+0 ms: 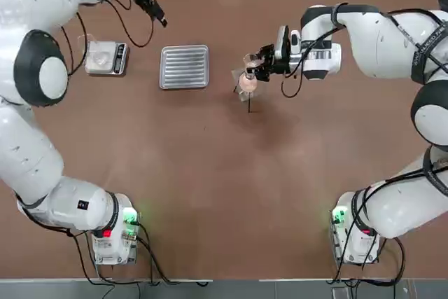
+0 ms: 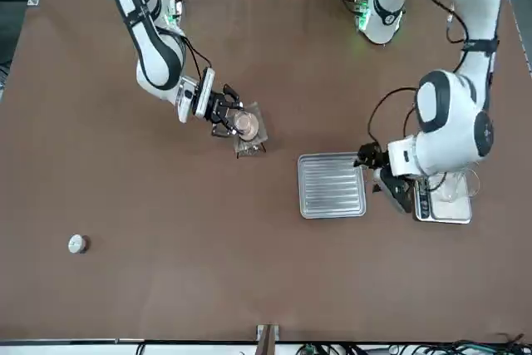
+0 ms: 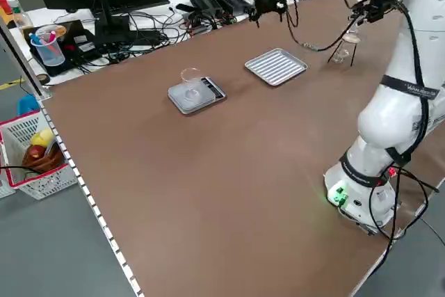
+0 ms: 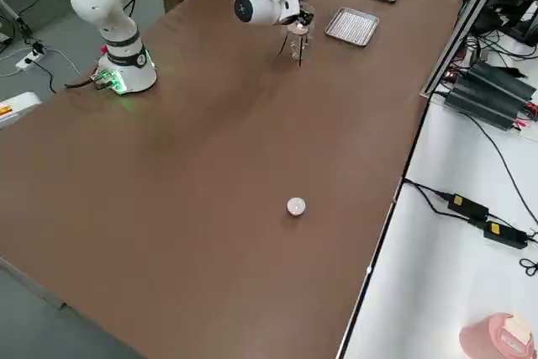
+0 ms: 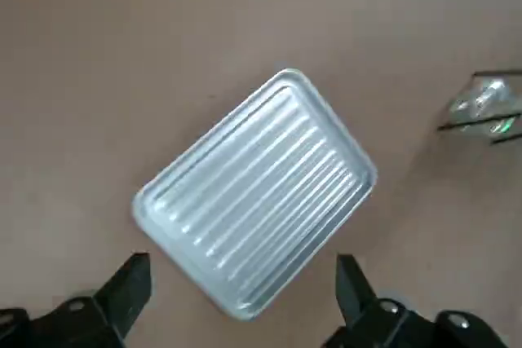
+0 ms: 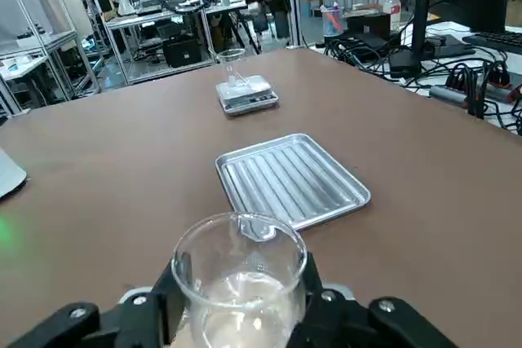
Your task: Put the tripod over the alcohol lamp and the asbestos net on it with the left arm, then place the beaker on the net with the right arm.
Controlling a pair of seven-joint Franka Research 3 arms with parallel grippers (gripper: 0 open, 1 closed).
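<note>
Since the tripod (image 1: 248, 93) already stands with the asbestos net (image 2: 248, 126) on top, the left arm's part looks done. I can't make out the alcohol lamp under it though. Left end effector (image 5: 236, 291) hangs wide open and empty over the ribbed tray (image 5: 254, 191), well away from the stand. Right end effector (image 6: 238, 292) is clamped on the beaker (image 6: 239, 270), holding it right at the net, so what's left is setting it down and letting go
</note>
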